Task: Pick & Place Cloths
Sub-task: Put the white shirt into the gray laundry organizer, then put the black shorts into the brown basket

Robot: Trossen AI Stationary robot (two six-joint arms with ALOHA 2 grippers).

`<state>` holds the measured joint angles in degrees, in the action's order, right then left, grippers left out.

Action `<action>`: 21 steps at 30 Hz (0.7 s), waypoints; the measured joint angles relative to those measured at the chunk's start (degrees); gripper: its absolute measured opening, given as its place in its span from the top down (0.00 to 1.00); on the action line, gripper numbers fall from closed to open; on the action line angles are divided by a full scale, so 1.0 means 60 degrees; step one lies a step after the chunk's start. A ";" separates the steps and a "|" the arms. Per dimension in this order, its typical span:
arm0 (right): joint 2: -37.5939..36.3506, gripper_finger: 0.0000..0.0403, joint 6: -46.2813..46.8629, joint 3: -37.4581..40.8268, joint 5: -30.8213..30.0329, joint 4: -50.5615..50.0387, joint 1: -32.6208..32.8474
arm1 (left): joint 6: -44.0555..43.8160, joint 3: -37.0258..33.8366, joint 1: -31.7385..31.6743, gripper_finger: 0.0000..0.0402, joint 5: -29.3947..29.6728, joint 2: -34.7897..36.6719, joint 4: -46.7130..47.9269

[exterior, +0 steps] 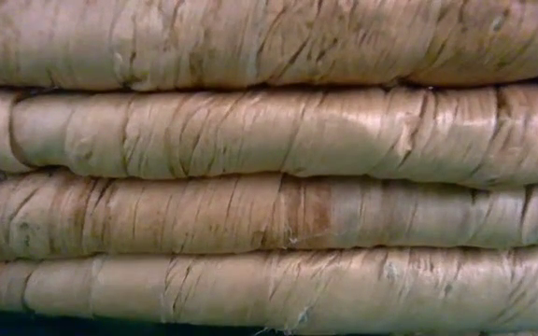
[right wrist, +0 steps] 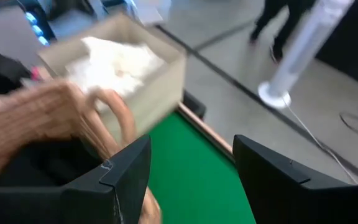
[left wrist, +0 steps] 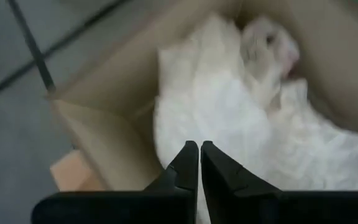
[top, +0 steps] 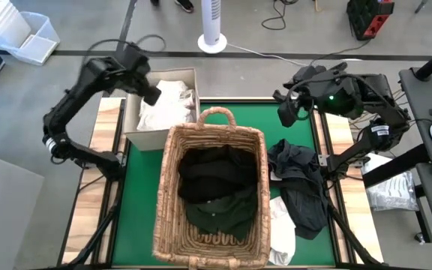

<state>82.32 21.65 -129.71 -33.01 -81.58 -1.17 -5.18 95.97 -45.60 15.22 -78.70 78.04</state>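
**Both grippers raised, nothing grasped**

L gripper [left wrist: 199, 155] is seen clenched, empty, just above white cloths [top: 165, 103] packed in a cardboard box [top: 133, 118]. R gripper [right wrist: 191, 180] is held released, w/ nothing between fingers, over the green mat [top: 140, 187]; dark cloths [top: 302, 184] are heaped on the counter below it, toward the basket. More dark cloths [top: 214, 187] are seen inside the wicker basket [top: 172, 187], between the two grippers.

White cloths [top: 165, 103] fill the tan box [top: 133, 120]. Black cloths [top: 214, 180] fill the brown basket [top: 172, 161]. The mat [top: 137, 202] is green.
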 joint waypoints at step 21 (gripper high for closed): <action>-0.2010 0.46 0.2849 0.3466 0.2084 -0.1407 0.0391 | -0.0173 0.2821 0.0798 1.00 -0.2709 0.1934 -0.1495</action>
<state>70.26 38.74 -108.92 -20.51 -90.02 1.17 -6.22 112.89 -40.82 -1.04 -67.10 69.07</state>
